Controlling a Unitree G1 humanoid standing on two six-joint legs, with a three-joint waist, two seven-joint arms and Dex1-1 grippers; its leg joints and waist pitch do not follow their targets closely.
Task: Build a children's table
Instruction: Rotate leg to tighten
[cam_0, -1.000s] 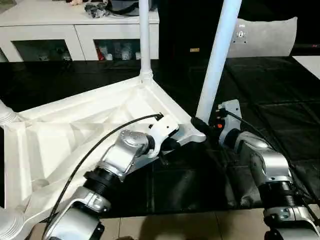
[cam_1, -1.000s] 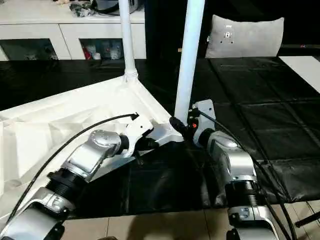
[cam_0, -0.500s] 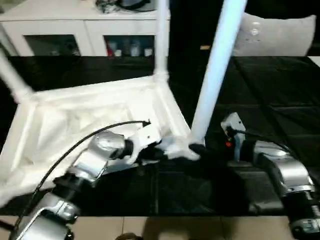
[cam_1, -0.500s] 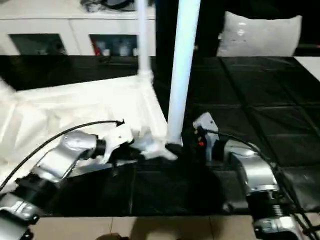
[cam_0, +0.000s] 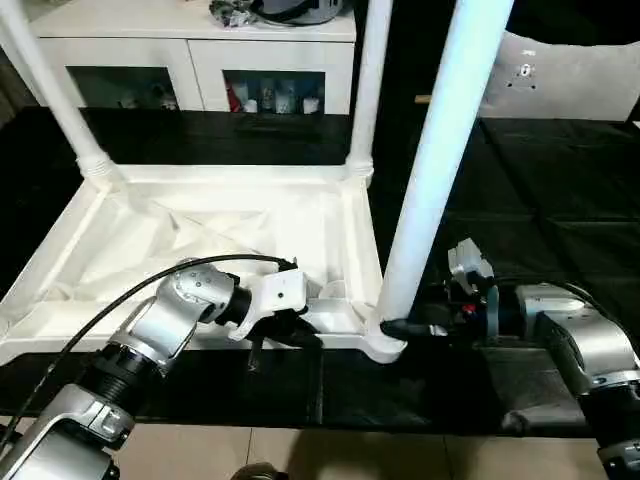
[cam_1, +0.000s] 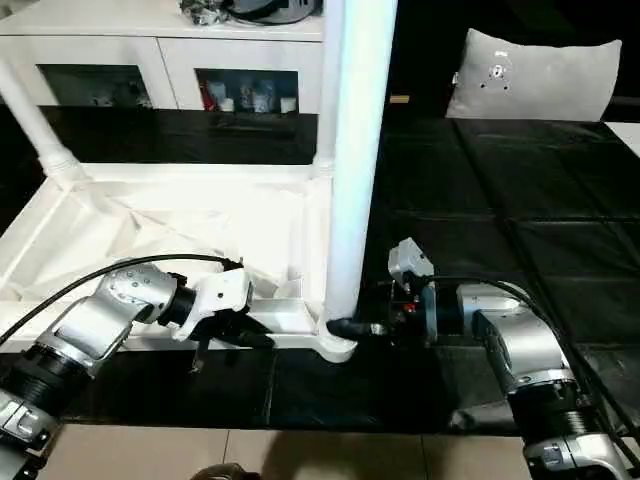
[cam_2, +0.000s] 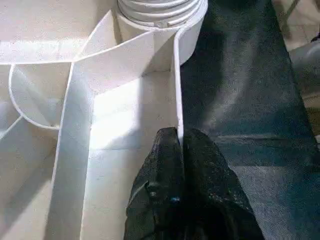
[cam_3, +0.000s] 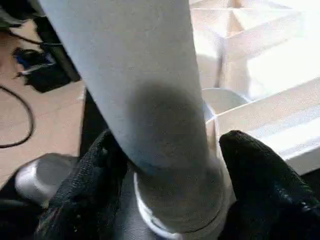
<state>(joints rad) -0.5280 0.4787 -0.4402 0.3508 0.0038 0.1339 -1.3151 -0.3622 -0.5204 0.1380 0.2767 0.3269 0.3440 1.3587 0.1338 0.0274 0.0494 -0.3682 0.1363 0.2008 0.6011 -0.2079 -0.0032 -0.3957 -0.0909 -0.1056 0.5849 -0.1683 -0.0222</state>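
Observation:
The children's table top lies upside down on the black work table, ribbed side up. Two legs stand in its far corners. A third leg rises from the near right corner socket. My left gripper is shut on the top's thin near rim, close to that socket. My right gripper is open and straddles the base of the near right leg. One of its fingers lies against the tube. The other finger stands a small gap off it.
A white cabinet with glass doors stands behind the black-covered work table. A grey cushion leans at the back right. Tiled floor shows below the work table's near edge. A black cable loops over my left forearm.
The table top has swung round and now lies square to the work table's front edge, with a far left leg now in view. Both grippers moved sideways. The camera also shifted.

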